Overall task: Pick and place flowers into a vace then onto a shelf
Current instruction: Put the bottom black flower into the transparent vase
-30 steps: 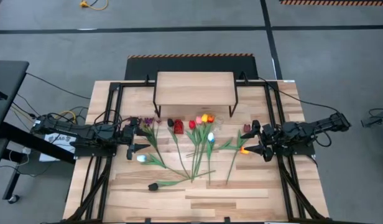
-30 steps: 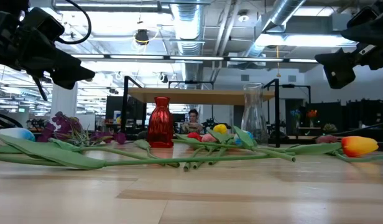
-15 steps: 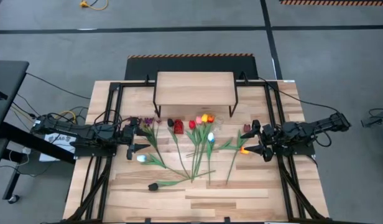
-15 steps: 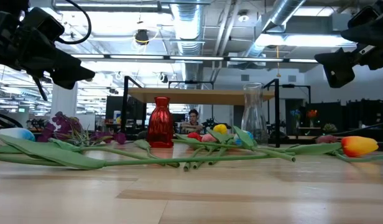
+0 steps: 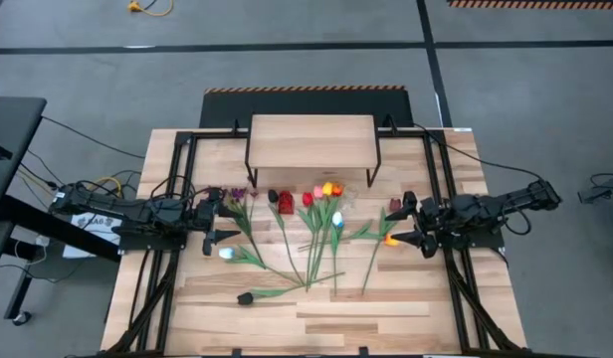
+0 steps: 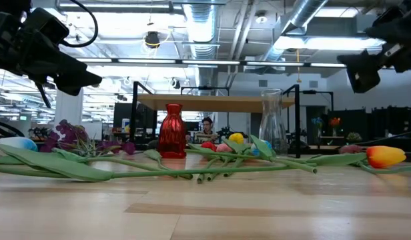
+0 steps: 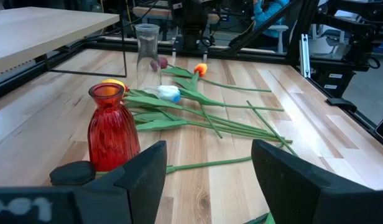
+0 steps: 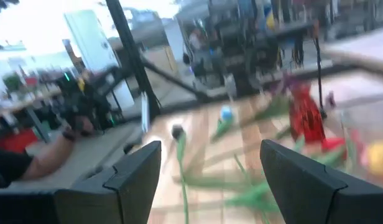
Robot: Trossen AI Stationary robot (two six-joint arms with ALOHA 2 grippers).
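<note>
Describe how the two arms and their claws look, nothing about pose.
Both arms are dark, jointed and boxy. The left claw and right claw each have two broad, flat black fingers. Black cables run along both arms; yellow wire shows by the left arm's base.

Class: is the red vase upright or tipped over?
Upright: the red vase stands on its base, mouth up, with no flowers in it.

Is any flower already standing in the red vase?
No, the red vase has an empty mouth in the left wrist view, and the flowers lie flat on the table.
</note>
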